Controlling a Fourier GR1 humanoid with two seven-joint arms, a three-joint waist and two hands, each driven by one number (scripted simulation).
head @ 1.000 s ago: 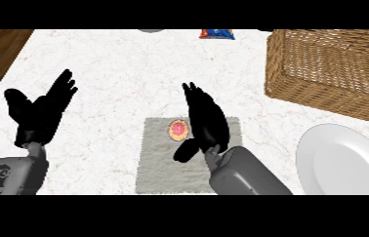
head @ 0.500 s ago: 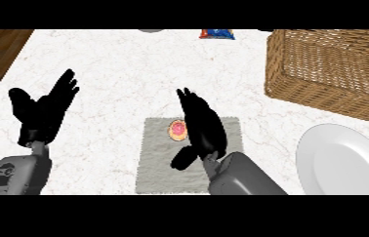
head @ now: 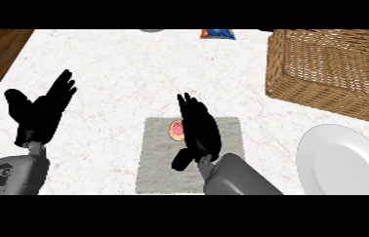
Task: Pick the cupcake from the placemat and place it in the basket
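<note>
Over the placemat (head: 162, 167), the right robot hand (head: 198, 133) hovers flat, fingers straight, beside the cupcake (head: 175, 129).

no readable text anywhere, blue and red packet (head: 217, 34) at the tabletop's far edge, its printing too small to read

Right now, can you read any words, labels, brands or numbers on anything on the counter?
None can be read.
The blue and red packet at the far edge has markings too blurred to read.
The cupcake, placemat, basket and plate show no text.
</note>
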